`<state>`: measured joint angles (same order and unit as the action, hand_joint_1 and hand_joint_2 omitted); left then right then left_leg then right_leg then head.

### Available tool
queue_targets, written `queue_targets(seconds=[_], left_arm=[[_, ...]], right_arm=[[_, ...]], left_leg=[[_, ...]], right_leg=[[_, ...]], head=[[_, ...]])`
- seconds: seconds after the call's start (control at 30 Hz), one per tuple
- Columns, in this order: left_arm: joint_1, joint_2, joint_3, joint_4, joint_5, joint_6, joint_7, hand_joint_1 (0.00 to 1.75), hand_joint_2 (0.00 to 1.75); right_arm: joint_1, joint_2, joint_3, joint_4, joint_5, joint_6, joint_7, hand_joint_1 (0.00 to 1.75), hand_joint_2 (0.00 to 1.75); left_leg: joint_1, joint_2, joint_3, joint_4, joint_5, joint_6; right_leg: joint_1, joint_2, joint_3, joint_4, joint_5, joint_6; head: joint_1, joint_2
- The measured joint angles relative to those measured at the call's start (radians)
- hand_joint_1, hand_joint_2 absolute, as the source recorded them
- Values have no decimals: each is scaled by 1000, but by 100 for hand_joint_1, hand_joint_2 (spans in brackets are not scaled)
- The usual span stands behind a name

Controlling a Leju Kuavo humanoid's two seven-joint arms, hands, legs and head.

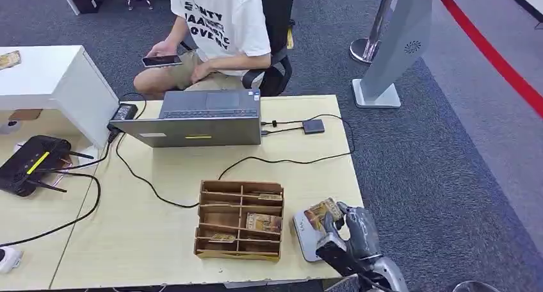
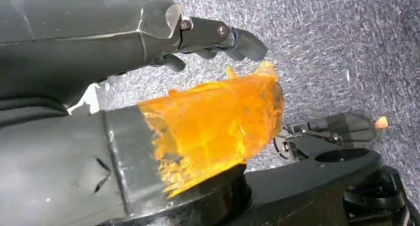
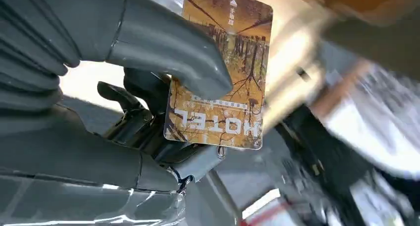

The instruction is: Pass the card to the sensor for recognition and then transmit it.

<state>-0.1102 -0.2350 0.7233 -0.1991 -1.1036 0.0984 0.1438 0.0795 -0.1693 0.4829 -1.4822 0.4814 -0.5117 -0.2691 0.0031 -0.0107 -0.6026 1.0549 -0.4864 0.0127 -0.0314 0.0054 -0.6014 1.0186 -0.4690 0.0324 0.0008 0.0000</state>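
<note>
While pinching one hotel card (image 1: 323,210) above one grey sensor (image 1: 306,235): right hand (image 1: 351,233). Left hand (image 2: 218,37), hanging, open and empty. Beyond: one wooden organizer (image 1: 239,219) holding three cards, one laptop (image 1: 198,118), one seated person (image 1: 218,29).

Thumb (image 3: 168,47) hides part of the card (image 3: 225,72); background blurred.

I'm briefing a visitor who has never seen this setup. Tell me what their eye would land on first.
First, the right hand at the table's near right corner, holding an autumn-coloured hotel card over the grey sensor pad. Next, the wooden card organizer just left of it. Then the person seated behind the laptop, looking at a phone.
</note>
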Motion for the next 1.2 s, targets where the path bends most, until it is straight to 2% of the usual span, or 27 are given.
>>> queue_targets(seconds=[0.17,0.23,0.47,0.67,0.9,1.07,1.2], left_arm=[[0,0,0,0,-1,0,1,0,0],[-1,0,0,0,-4,-1,1,0,0],[-2,0,-8,0,-20,-11,5,0,0],[-10,-3,-27,0,-40,-25,14,0,0],[-38,-7,-62,0,-77,-56,35,0,0],[-48,-8,-82,0,-90,-65,39,0,0],[-59,-10,-108,0,-119,-88,45,0,0]], right_arm=[[31,61,-49,-124,-46,-95,-115,175,175],[37,79,-62,-163,-53,-110,-149,175,175],[30,124,-82,-250,-74,-112,-220,175,175],[-36,141,-60,-264,-41,-86,-254,175,175],[-208,153,41,-239,151,-88,-203,175,175],[-288,157,85,-211,202,-96,-183,175,175],[-384,157,122,-149,348,-109,-104,175,175]], left_leg=[[0,0,0,0,0,0],[0,0,0,0,0,-1],[0,0,0,0,0,0],[0,0,0,0,0,-1],[0,0,0,0,1,-1],[1,0,0,0,1,-1],[1,1,0,0,1,-1]], right_leg=[[0,0,0,0,0,0],[0,0,0,0,0,0],[0,0,0,0,0,0],[0,0,0,1,0,0],[0,0,0,1,0,-1],[0,0,0,1,0,-1],[0,1,0,1,0,-1]], head=[[0,0],[0,0],[0,0],[0,0],[0,0],[0,0],[1,0]])
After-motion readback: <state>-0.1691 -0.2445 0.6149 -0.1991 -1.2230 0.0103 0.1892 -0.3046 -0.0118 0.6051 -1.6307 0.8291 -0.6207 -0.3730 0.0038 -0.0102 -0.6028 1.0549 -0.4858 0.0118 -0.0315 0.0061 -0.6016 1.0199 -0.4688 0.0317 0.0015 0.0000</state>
